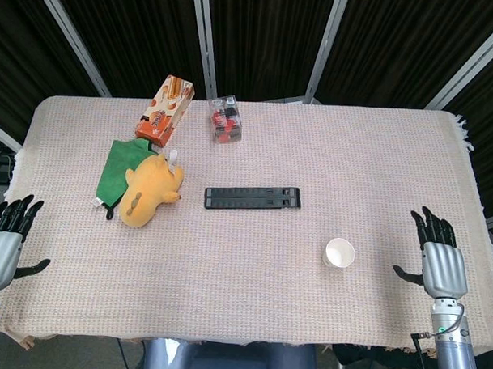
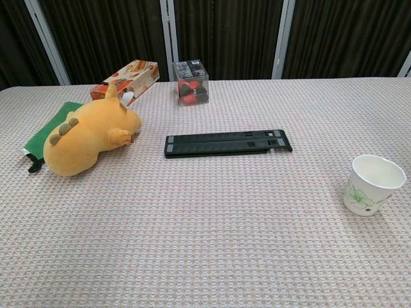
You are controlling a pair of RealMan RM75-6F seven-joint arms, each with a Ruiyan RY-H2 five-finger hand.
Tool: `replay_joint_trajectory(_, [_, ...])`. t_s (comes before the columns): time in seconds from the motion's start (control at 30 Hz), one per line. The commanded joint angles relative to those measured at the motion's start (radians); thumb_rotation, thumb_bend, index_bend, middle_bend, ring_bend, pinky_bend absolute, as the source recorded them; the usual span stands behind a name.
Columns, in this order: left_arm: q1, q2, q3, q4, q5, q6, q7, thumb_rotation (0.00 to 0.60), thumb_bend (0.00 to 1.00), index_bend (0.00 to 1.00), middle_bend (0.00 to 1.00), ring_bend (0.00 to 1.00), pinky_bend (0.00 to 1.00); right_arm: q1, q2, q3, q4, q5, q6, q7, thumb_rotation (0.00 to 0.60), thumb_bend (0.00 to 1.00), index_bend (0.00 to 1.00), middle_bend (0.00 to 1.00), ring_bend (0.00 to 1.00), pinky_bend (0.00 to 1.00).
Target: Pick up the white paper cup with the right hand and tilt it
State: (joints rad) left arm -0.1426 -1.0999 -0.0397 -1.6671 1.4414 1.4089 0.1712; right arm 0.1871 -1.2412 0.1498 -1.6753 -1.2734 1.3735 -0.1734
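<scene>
So the table [image 1: 250, 314] has a woven beige cloth on it and a handful of stuff scattered around. Off to the left of the right hand [image 1: 443, 264], with bare cloth between them, there's one white paper cup [image 1: 340, 253] standing upright, mouth up, green flower print on its side in the chest view [image 2: 372, 186]. Nothing sits between the hand and the cup.

Further left of the hand and a bit further from the robot lies one flat black bar [image 1: 252, 198], looks like a folded stand, lying across the table. Way over on the far-left side from the hand: one yellow plush toy [image 1: 149, 193] lying partly on one green cloth [image 1: 122, 164], one orange snack box [image 1: 164, 110] tipped at an angle, and one small clear plastic cube [image 1: 225, 120] with red and dark things inside.

The right hand hovers over the table's right edge, palm down, fingers straight and a little spread, thumb sticking out toward the cup. It holds nothing and isn't touching the cup.

The left hand [image 1: 6, 237] is at the opposite edge, fingers also extended and apart, nothing in it. Neither hand shows in the chest view.
</scene>
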Motion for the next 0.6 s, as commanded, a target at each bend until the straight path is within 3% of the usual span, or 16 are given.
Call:
replay_joint_trajectory(0.03, [0.000,0.000,0.000,0.000,0.001,0.000,-0.001,0.600,0.00,0.00,0.00,0.00,0.00,-0.001,0.001,-0.001,-0.002,0.000,0.000,0.001,0.600,0.10,0.01,0.00,0.00,0.00])
replay_joint_trajectory(0.6, [-0.002,0.000,-0.001,0.001,-0.001,-0.003,0.001,0.600,0.00,0.00,0.00,0.00,0.00,-0.001,0.032,-0.011,-0.045,-0.012,-0.019,0.015,0.600,0.10,0.01,0.00,0.00,0.00])
